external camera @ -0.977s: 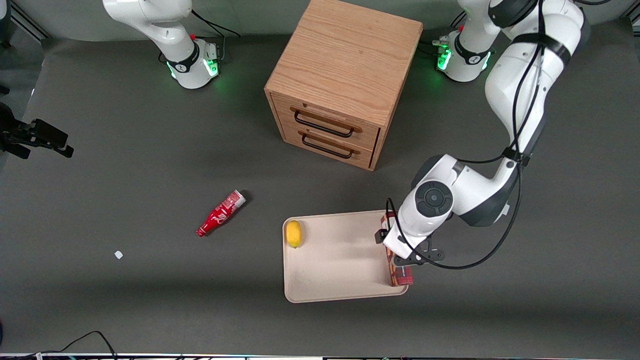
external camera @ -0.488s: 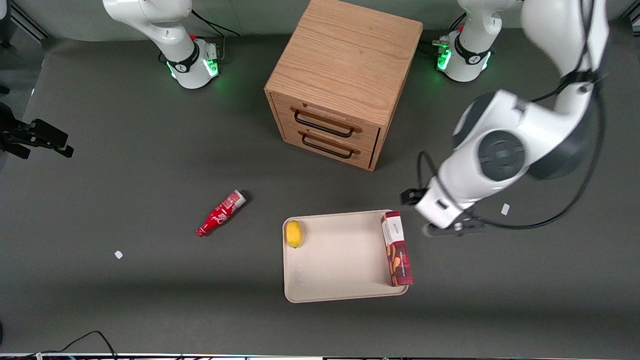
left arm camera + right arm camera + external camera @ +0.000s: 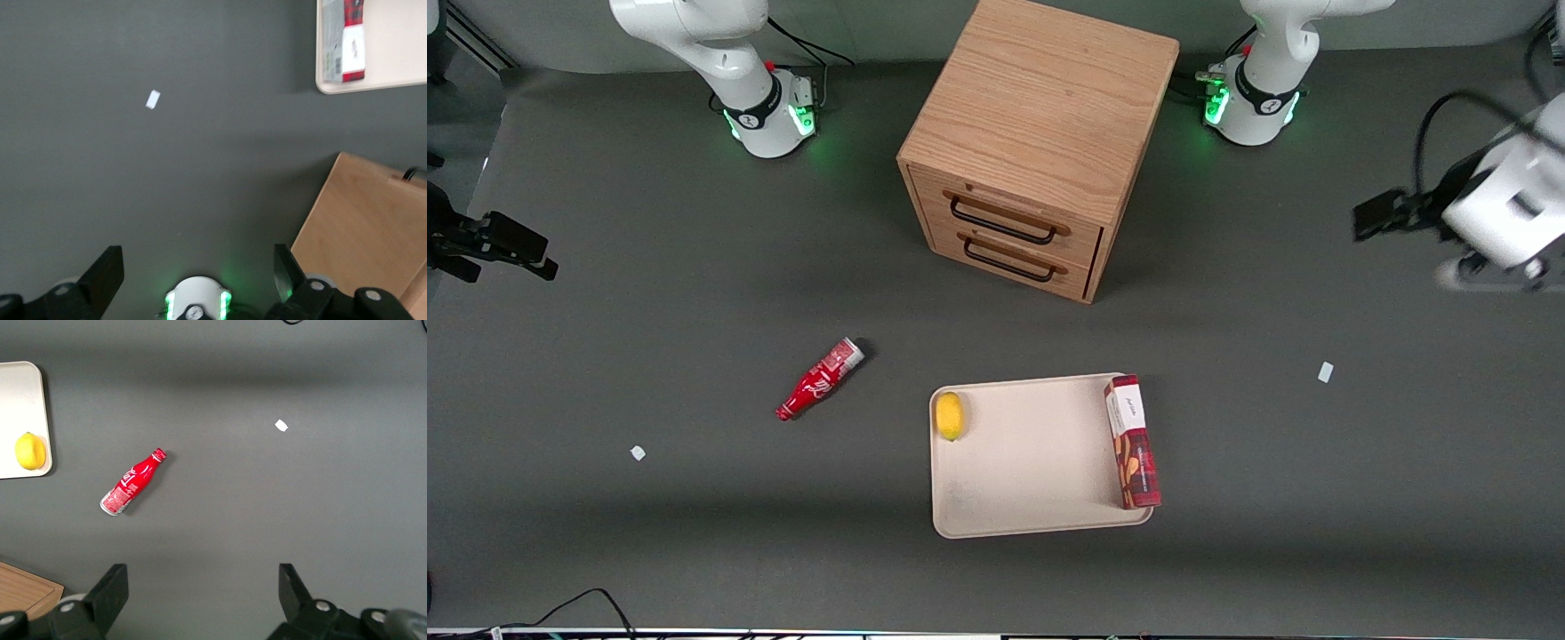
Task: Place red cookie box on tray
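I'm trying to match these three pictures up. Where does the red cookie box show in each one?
Front view: the red cookie box lies on the tray, along its rim toward the working arm's end; the gripper is high and well away from it.
Left wrist view: only its red and white end shows, on the tray corner.
Right wrist view: not in it.
Shared landmark: the tray.

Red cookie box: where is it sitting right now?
In the front view the red cookie box lies flat on the tray, along its edge toward the working arm's end, apart from the lemon. The open gripper is well away.
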